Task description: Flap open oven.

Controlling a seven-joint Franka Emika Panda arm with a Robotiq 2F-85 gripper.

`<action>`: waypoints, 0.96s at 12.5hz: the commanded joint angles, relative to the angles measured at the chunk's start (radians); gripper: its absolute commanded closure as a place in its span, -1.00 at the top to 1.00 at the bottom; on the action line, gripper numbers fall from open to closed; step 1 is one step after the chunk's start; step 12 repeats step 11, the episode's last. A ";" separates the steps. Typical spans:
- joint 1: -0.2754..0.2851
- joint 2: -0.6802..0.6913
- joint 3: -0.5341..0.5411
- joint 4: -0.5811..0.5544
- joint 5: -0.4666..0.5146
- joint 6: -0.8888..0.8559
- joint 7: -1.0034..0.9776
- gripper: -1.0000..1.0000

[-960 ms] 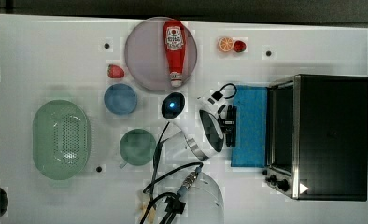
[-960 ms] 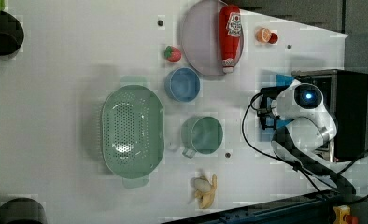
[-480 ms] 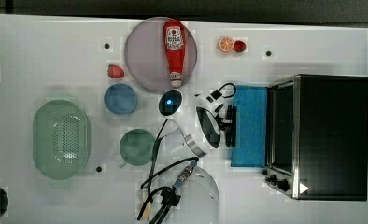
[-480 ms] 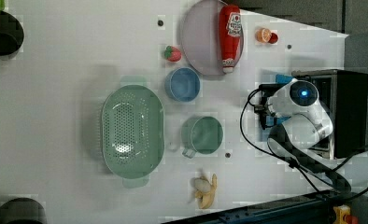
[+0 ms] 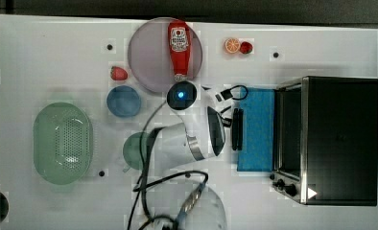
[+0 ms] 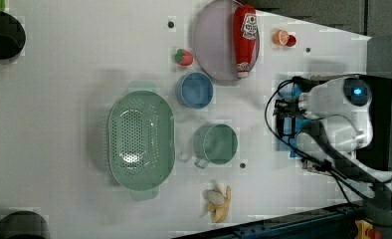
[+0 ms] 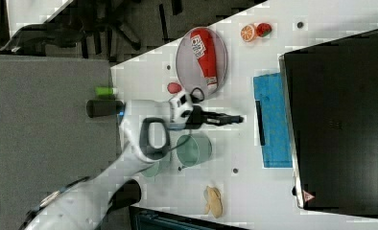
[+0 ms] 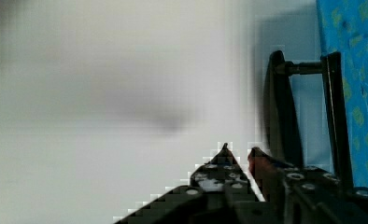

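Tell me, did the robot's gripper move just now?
Yes. In the top view the gripper has edged leftward, away from the oven, beside the door handle.

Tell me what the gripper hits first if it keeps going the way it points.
Probably the dark bar handle of the oven door, lying flapped open ahead of the gripper; height is unclear.

A large black boxy toaster oven (image 5: 343,139) with a silver metal front frame is being shown, its glass door (image 5: 256,129) being seen as bright blue. A red plastic ketchup bottle (image 5: 179,48) is being carried by a grey round plate (image 5: 148,57). A pale green perforated oval colander (image 5: 62,143) is being displayed on the white table (image 5: 43,57). A yellow peeled banana (image 6: 218,203) is being shown.
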State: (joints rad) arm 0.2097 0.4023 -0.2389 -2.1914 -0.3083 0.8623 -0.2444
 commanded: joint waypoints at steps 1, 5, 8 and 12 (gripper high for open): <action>0.007 -0.190 0.002 0.072 0.159 -0.080 0.046 -0.65; 0.006 -0.339 -0.007 0.242 0.362 -0.444 0.128 -0.65; 0.006 -0.384 -0.005 0.388 0.360 -0.635 0.253 -0.65; 0.006 -0.409 -0.005 0.463 0.359 -0.726 0.281 -0.65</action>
